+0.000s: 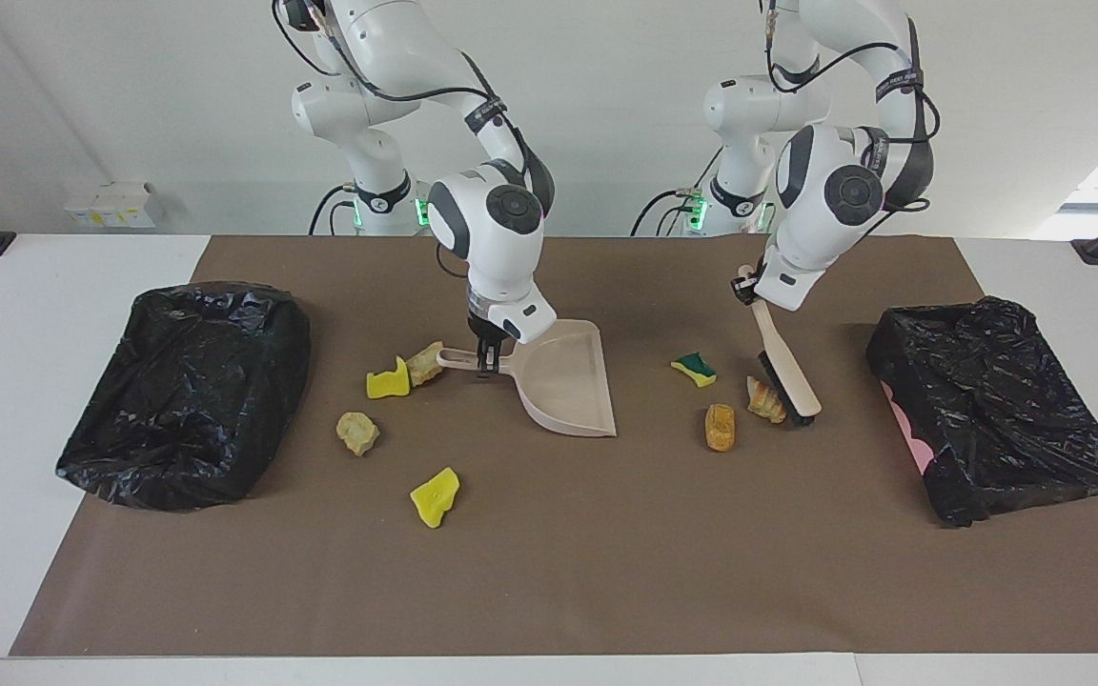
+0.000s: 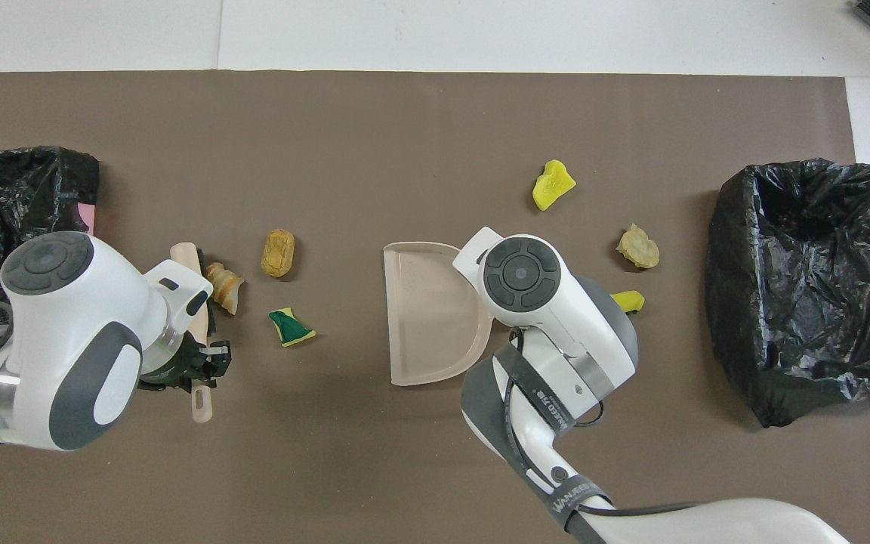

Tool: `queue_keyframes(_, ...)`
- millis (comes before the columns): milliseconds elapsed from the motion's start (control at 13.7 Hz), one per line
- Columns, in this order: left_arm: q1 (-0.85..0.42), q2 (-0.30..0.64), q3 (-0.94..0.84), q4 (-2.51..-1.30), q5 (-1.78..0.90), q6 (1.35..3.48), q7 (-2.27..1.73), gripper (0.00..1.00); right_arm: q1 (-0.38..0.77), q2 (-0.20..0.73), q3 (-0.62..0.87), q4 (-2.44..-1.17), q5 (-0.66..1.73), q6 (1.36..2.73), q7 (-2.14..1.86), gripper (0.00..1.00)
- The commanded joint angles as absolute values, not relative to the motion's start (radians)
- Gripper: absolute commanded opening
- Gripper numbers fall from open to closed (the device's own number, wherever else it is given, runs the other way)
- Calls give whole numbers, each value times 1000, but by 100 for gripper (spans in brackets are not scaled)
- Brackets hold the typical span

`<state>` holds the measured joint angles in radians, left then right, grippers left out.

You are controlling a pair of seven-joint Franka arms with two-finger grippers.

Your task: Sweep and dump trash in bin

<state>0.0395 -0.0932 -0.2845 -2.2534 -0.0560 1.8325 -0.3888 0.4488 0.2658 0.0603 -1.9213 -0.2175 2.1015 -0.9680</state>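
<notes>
Trash: seven sponge-like chunks, all loose on the brown mat (image 1: 549, 572); none in the dustpan, none in a bin.
Chunks, left arm's end: green-and-yellow piece (image 1: 694, 369), orange-brown piece (image 1: 720, 426), tan piece (image 1: 762, 400) touching the brush bristles.
Chunks, right arm's end: yellow piece (image 1: 388, 381) with a tan piece (image 1: 426, 361) touching it, both at the tip of the dustpan handle; tan lump (image 1: 356, 432); yellow piece (image 1: 435, 495) farthest from the robots.
Progress: early, judging by this; nothing swept in, nothing dumped; all sweeping and the dump are left.
Dustpan (image 1: 568, 386): flat on the mat mid-table, empty; long axis runs along the table, handle toward the right arm's end, open mouth toward the left arm's end and slightly away from the robots.
Brush (image 1: 782, 367): tilted, bristle head down on the mat, handle up toward the robots; long axis roughly from the robots outward; bristles face the dustpan with the tan piece just on that side.
Right gripper (image 1: 485, 360): clenched on the dustpan handle, low at the mat.
Left gripper (image 1: 749, 286): clenched on the upper end of the brush handle, raised over the mat.
Bins: black-bagged bin (image 1: 185, 386) at the right arm's end, another black-bagged bin (image 1: 992, 405) at the left arm's end; both well apart from the chunks.
Next, as a judgement: pull the three near chunks toward the pan mouth.
</notes>
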Motion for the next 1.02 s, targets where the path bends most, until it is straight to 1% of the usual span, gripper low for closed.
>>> queue_keyframes(0,41,-140,-293,-2336,-35,1902,-348,0,448,245,66,-1948,-244,2094,-925,0)
queue_keyframes(220,23,-130,-305,-2333,-38,1914,-341,0,449,245,67,-1948,-244,2095,-920,0)
queue_keyframes(366,-38,-103,-305,-2327,-51,1931,-342,0,449,245,67,-1948,-244,2097,-920,0)
queue_keyframes(586,-103,-94,-311,-2322,-101,1980,-342,0,449,248,67,-1948,-242,2100,-919,0)
queue_keyframes(952,-112,-94,-446,-2301,-147,2046,-364,0,451,250,67,-1948,-244,2102,-905,0)
